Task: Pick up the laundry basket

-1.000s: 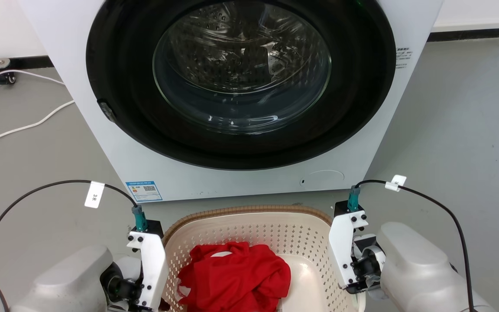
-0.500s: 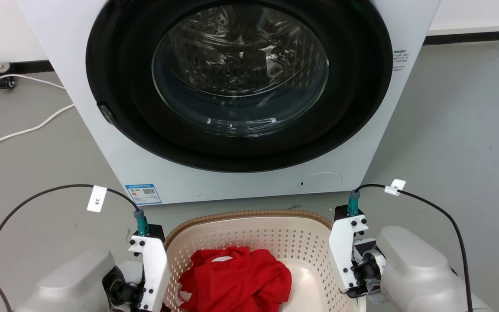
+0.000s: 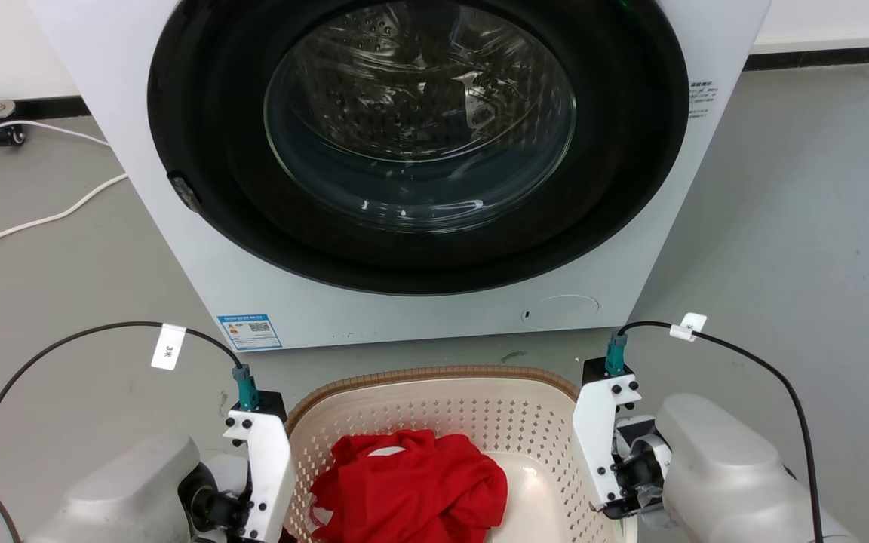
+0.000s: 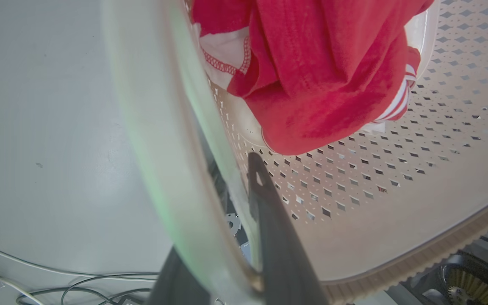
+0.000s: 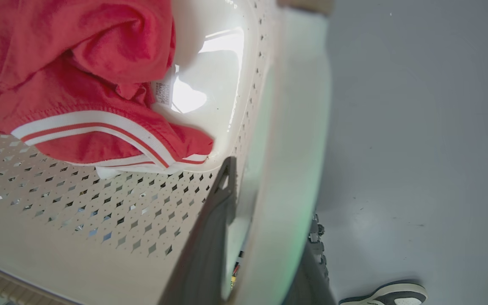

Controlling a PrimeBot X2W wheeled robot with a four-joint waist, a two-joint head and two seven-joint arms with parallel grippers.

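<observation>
My left tool point(image 4: 223, 203) and right tool point(image 5: 269, 203) each clamp a side wall of the cream perforated plastic laundry basket point(image 3: 434, 375) before the white washing machine point(image 3: 201, 256); I should lift both evenly, keeping it level.

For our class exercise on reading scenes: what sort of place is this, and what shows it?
Probably a laundry area: a front-loading washing machine, a laundry basket before it holding a red garment, and cables on a grey floor.
</observation>
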